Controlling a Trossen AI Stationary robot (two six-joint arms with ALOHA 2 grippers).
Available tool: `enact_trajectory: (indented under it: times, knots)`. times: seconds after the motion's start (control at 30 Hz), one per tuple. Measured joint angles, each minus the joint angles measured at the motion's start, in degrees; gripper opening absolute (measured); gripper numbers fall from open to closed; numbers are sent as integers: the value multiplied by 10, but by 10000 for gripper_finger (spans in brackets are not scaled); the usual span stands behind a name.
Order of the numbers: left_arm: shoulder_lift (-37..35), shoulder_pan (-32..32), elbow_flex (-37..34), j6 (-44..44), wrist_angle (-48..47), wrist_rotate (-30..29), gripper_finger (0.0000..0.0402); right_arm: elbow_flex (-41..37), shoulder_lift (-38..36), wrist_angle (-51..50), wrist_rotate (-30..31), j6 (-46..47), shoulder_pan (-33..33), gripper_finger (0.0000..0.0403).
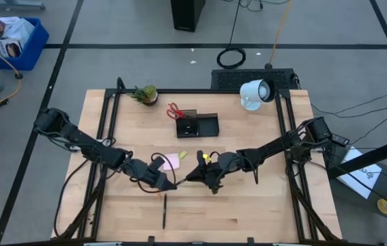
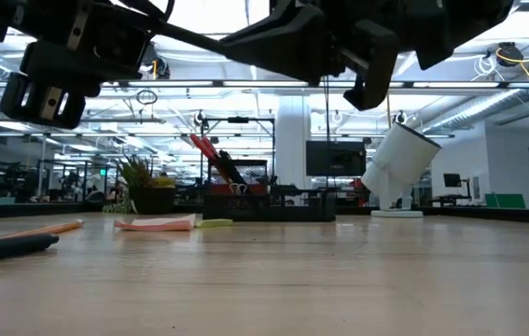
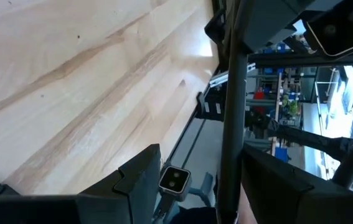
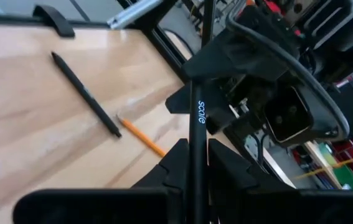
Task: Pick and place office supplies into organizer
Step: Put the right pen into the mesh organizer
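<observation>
The wooden worktop (image 1: 248,212) carries everything, and most of the job looks still ahead. Toward its far edge, a little left of the middle, stands the black organizer (image 1: 197,125), and a binder clip and the red-handled scissors (image 1: 174,110) appear to be in it, handles sticking out of the taller cup section; whether anything else lies in the lower tray I cannot tell.

Both arms meet above the middle of the worktop over one slim black pen (image 4: 198,155). The right gripper (image 1: 200,175) has its fingers pressed together on the pen, which stands clamped between them in its own wrist view. The left gripper (image 1: 168,183) sits right at the pen's other end with its fingers partly open; the pen's shaft passes between them, but I cannot tell whether they touch it. I'd judge this a pass between the arms, caught midway.

Left on the wood: the pink sticky-note pad (image 1: 172,162) near the centre, between the left arm and the organizer, with a small yellow piece (image 1: 182,154) just beside it. A second black pen (image 1: 164,211) lies toward the near edge, and an orange pencil (image 4: 144,138) rests close to its tip. None of these has reached the organizer yet.
</observation>
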Motion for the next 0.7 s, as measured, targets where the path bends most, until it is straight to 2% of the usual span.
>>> enact_trajectory:
  times: [0.17,0.57,0.7]
  knots:
    - [0,0,0,0,-1,3,192,4,5,-4,-11,2,-2,36]
    - [0,0,0,38,3,8,31,27,48,13,-15,1,-3,36]
    - [0,1,0,57,5,9,13,27,48,17,4,0,-2,37]
